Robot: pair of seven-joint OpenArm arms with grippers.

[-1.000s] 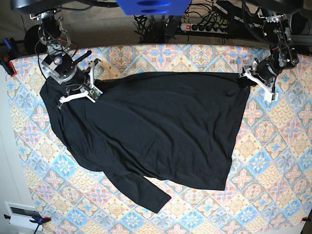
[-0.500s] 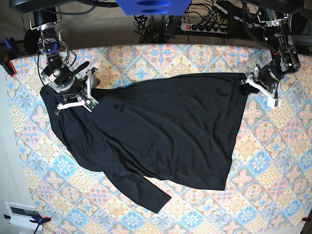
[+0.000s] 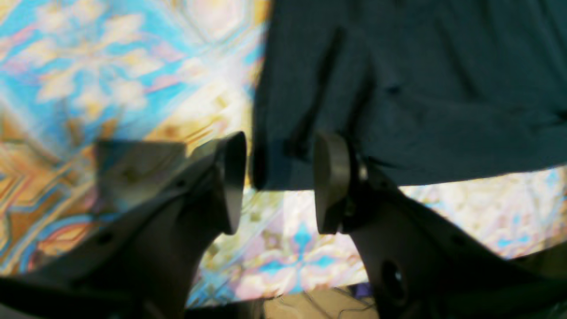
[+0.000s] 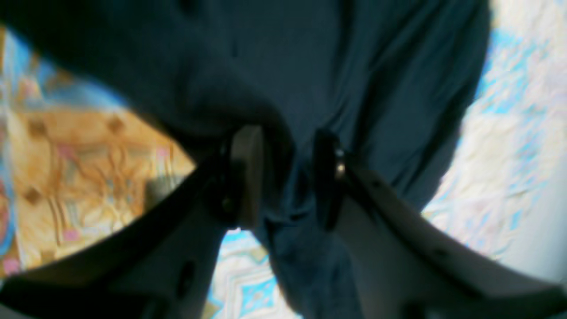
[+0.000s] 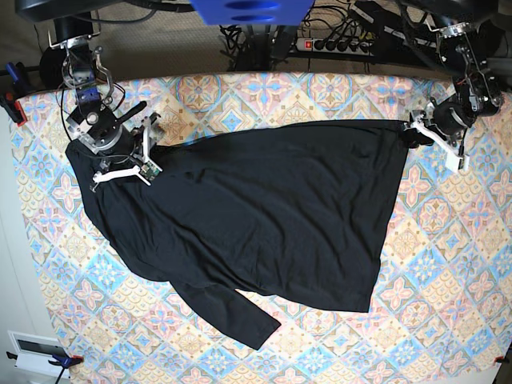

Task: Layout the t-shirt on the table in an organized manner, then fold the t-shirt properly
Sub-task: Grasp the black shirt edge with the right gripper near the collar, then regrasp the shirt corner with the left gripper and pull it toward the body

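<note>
The black t-shirt (image 5: 264, 208) lies spread over the patterned table (image 5: 448, 264), with one long sleeve trailing toward the front. My right gripper (image 5: 140, 164) is over the shirt's left end. In the right wrist view its jaws (image 4: 287, 137) stand apart, open, with bunched t-shirt (image 4: 332, 66) fabric between them. My left gripper (image 5: 416, 132) hovers just off the shirt's back right corner. In the left wrist view it (image 3: 281, 141) is open, and the t-shirt (image 3: 421, 88) corner lies flat on the table (image 3: 88, 66) beyond the fingertips.
A power strip (image 5: 336, 44) and cables run behind the table's back edge. A red and blue clamp (image 5: 12, 104) grips the left edge. A white box (image 5: 36, 352) sits off the front left corner.
My right gripper has gone from shut on the fabric to open. The left arm has drawn back to the right, off the shirt's corner. The shirt's left end stayed where it was.
</note>
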